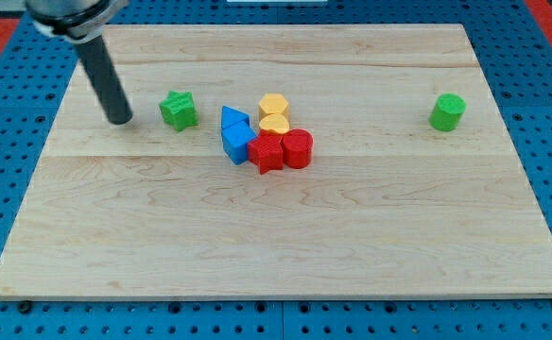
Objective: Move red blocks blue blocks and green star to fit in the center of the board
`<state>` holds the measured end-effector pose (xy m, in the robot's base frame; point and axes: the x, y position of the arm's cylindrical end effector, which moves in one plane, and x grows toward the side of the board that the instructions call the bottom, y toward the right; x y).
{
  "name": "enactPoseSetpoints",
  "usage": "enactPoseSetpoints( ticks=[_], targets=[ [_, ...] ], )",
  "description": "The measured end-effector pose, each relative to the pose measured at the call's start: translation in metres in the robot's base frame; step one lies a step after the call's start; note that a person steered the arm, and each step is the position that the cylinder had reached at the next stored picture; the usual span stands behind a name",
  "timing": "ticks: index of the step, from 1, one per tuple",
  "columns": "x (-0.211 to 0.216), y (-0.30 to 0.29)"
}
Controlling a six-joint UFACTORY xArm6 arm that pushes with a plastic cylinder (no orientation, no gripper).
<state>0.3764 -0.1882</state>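
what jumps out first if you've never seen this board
A tight cluster near the middle: two blue blocks, two yellow blocks and two red blocks. The dark rod slants in from the view's top left, my tip just left of the green star. A green cylinder sits alone far right.

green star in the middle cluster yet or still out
Out. The green star sits apart at the view's left of the blue blocks, bare wood between; my tip is just left of it.

- Two yellow blocks (274,113) are set touching, one behind the other, near the board's (285,246) centre.
- A green cylinder (448,111) is placed alone near the board's right edge, toward the top.
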Motion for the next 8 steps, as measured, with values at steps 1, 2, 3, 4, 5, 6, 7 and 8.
enactPoseSetpoints(
  ticks=[1, 2, 3, 4, 5, 6, 7, 8],
  targets=[
    [-0.006, 0.038],
    [-0.011, 0.069],
    [-0.015, 0.088],
    [-0.016, 0.095],
    [-0.016, 0.102],
    [-0.016, 0.102],
    [0.022, 0.043],
    [0.078, 0.040]
  ],
)
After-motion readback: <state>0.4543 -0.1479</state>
